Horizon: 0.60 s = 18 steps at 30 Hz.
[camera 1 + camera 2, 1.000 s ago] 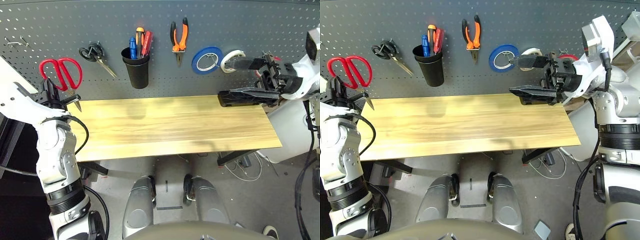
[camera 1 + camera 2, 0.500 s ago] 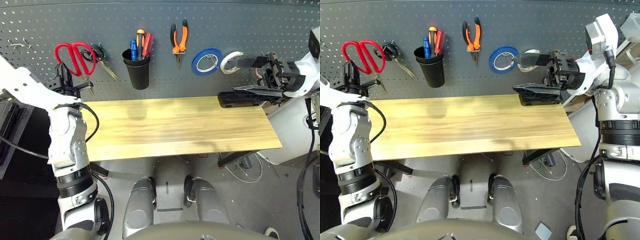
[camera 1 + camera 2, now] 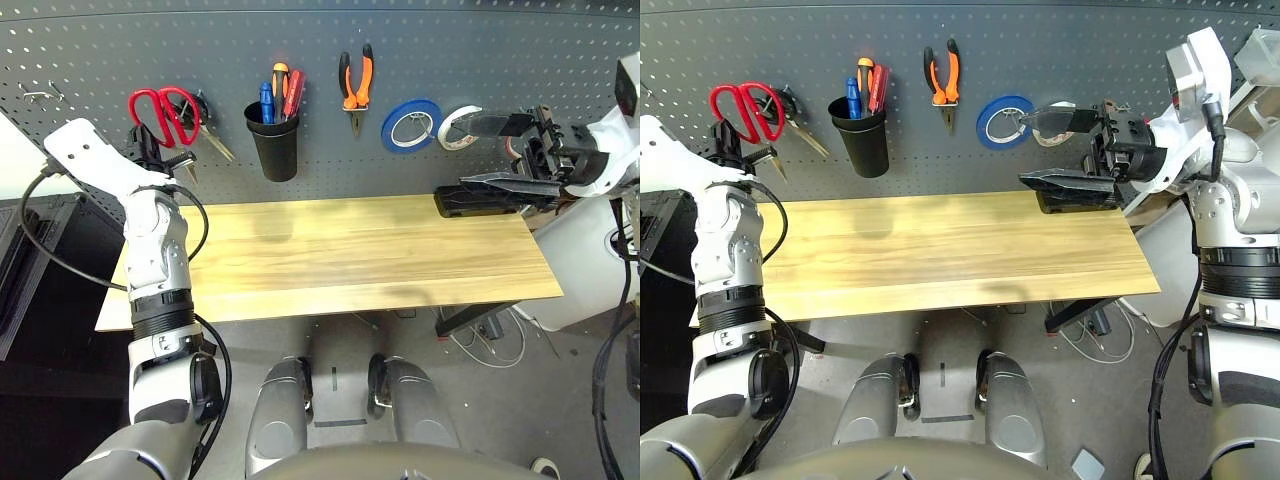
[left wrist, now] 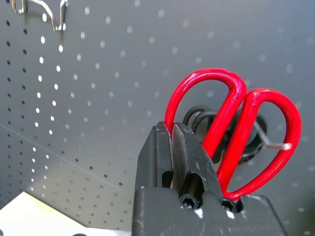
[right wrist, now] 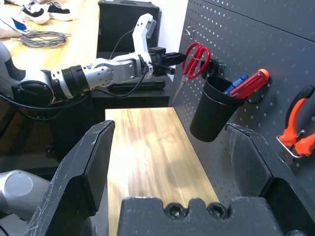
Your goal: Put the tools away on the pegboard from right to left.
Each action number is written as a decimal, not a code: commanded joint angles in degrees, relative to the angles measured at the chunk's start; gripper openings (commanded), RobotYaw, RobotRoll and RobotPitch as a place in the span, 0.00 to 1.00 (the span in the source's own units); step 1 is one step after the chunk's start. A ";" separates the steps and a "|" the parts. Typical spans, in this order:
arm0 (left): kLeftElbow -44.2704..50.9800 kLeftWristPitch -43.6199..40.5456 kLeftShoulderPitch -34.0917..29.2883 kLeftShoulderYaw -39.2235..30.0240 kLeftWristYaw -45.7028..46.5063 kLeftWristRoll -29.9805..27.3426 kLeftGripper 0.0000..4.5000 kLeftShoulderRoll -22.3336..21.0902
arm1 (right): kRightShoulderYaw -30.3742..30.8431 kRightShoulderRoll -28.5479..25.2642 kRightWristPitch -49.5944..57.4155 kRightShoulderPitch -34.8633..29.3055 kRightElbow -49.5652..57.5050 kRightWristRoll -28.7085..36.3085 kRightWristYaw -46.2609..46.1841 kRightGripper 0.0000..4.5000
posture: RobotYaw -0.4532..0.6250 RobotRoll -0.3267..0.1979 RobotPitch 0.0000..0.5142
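Left gripper (image 4: 171,147) jaws clamped on small red-handled scissors (image 4: 231,128), handles raised against large dark grey perforated pegboard (image 3: 120,40), overlapping black-handled scissors (image 3: 205,125) hung there. Whether red handles are on a hook cannot be told. Right gripper (image 5: 177,157) jaws held wide apart, nothing between them, positioned above right end of light wooden tabletop (image 3: 340,250). Black cup (image 3: 273,140) seen on pegboard with slim red-handled screwdriver (image 3: 293,90) inside. Orange-and-black-handled pliers (image 3: 357,85) hung right of cup, then blue tape roll (image 3: 412,122), white tape roll (image 3: 458,122).
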<state>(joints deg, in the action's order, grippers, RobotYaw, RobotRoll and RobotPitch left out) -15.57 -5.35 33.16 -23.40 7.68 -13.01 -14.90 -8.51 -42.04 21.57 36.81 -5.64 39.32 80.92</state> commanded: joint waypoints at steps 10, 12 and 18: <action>-0.60 -1.34 -1.53 2.17 -0.15 0.84 0.60 -0.02 | -0.85 1.37 -0.32 -1.67 1.31 0.35 -1.94 1.00 | 0.33 0.62 0.14; 1.98 -2.71 -3.71 3.08 -0.89 1.30 0.77 -0.40 | -0.64 2.12 -0.95 -1.89 0.47 -0.44 -2.73 1.00 | 0.33 0.62 0.14; 9.80 -7.94 -10.45 4.56 -2.40 1.16 0.99 -0.99 | 1.57 5.01 -5.01 -3.37 -4.18 -5.70 -5.67 1.00 | 0.35 0.62 0.14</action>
<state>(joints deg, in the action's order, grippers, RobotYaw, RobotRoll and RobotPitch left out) -8.02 -11.47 24.11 -19.62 6.21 -12.39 -15.50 -8.03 -37.46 17.94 34.56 -8.36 35.49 75.75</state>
